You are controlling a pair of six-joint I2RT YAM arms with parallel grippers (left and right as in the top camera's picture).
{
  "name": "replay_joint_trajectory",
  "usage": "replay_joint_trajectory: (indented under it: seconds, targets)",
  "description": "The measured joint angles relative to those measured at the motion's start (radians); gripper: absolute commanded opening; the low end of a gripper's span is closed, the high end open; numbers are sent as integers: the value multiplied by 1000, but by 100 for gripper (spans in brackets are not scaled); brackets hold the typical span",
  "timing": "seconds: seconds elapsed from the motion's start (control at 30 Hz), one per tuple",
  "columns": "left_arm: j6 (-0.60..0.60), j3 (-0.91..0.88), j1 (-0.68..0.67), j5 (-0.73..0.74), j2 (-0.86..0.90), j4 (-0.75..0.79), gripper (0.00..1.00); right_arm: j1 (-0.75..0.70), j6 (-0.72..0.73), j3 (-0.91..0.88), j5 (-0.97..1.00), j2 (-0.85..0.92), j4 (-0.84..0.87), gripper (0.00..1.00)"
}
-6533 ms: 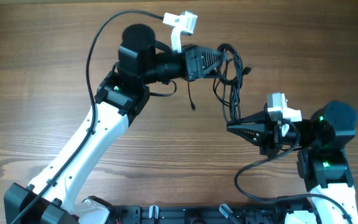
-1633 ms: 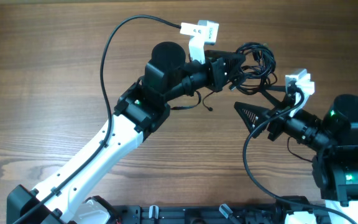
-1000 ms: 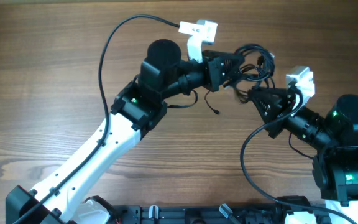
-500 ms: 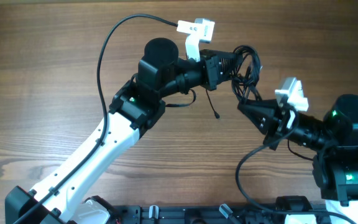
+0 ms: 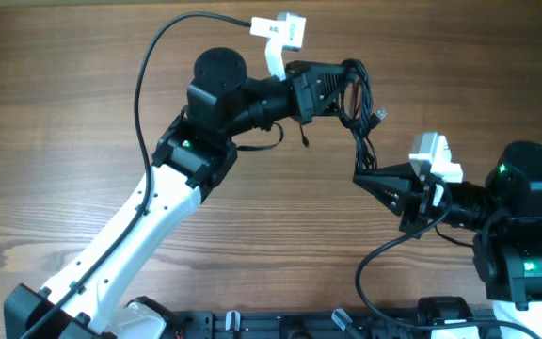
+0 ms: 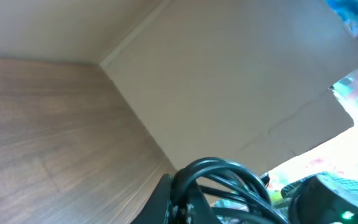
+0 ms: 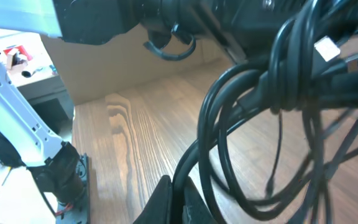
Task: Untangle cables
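A: Layout, big to small?
B: A wooden table (image 5: pixel 55 104) is seen across the whole frame. Two arms are counted: the left arm (image 5: pixel 149 226) is stretched from lower left to upper centre, and the right arm (image 5: pixel 520 235) is set at lower right.
A: Grippers?
B: Two. The left gripper (image 5: pixel 339 87) is clamped on the cables (image 5: pixel 358 118) at upper centre. The right gripper (image 5: pixel 361 177) is pinched shut on a strand, right of centre.
A: Key relation?
B: The cables are strung betw. both jaws, long axis approx. top-to-bottom. Left jaws are placed above, right jaws below, both touching. One bundle is counted; strand no. can't be told. One plug (image 5: pixel 381 114) is seen.
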Motion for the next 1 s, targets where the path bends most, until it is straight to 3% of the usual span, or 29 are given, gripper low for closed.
replay_joint_trajectory:
  seconds: [0.57,1.0]
  targets:
    - [-25,-5,21,36,0,193,4,-1,-3,15,100,3,-130,4]
    - [-32,-6,39,-3,0,222,4,0,2,20,89,110,-136,4]
